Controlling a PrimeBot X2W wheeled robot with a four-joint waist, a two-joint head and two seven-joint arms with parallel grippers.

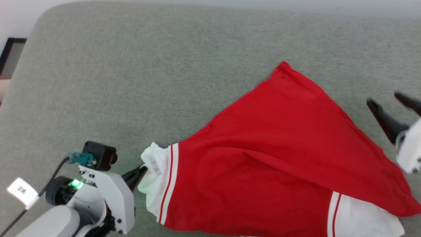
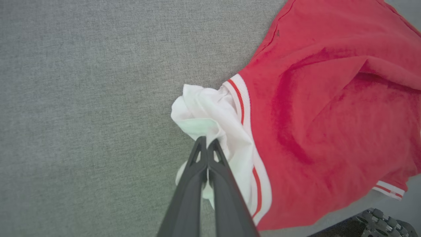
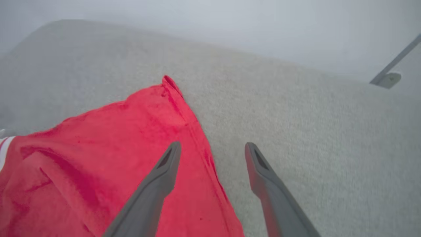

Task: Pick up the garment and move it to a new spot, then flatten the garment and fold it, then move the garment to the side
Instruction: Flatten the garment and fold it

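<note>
The garment (image 1: 273,154), a bright red T-shirt with white sleeve ends, lies spread on the grey cushion (image 1: 148,75). My left gripper (image 1: 142,169) is shut on the bunched white sleeve end (image 2: 210,115) at the garment's left. In the left wrist view its two dark fingers (image 2: 207,144) press together on that white cloth. My right gripper (image 1: 389,98) hovers open at the right edge, just off the garment's right hem, holding nothing. In the right wrist view the gripper (image 3: 213,147) spans the red hem edge (image 3: 197,138), one finger above the cloth and the other above bare cushion.
The grey cushion stretches wide to the left and back. A dark frame (image 1: 10,52) stands beyond its far left corner. A white tag on a cable (image 1: 21,191) hangs by my left arm. A second white sleeve end (image 1: 361,217) lies at the lower right.
</note>
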